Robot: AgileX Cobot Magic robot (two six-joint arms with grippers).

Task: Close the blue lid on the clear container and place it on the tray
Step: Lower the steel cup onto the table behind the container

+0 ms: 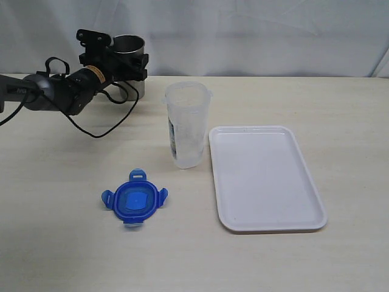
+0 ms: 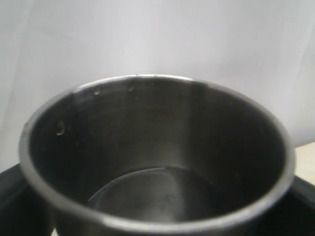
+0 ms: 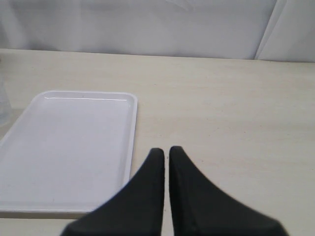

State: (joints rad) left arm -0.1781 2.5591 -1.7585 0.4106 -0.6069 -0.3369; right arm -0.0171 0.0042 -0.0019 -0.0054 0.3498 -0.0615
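1. The right claw (image 3: 166,150) was held well above the bare counter (image 1: 61,243), its two black fingers pressed together with nothing between them. It was well away from the tray (image 3: 69,147).
2. The blue lid (image 1: 134,205) lay flat on the counter at the near side, with its four flaps spread outward. It was off the container and well apart from both claws.
3. The white tray lay to the right of the lid with nothing on it.
4. The clear container (image 1: 187,125) stood upright on the counter a little farther back. It was just beside the tray's far left corner and not on the tray. Its mouth was uncovered and its printed label faced left.
5. At the back left, the left claw (image 1: 118,58) was spread wide around a steel tumbler (image 1: 129,45), with a finger on each side against its wall, clasping it. The left wrist view looked straight into the tumbler's dark inside.
6. A white curtain (image 1: 273,30) hung behind the counter.
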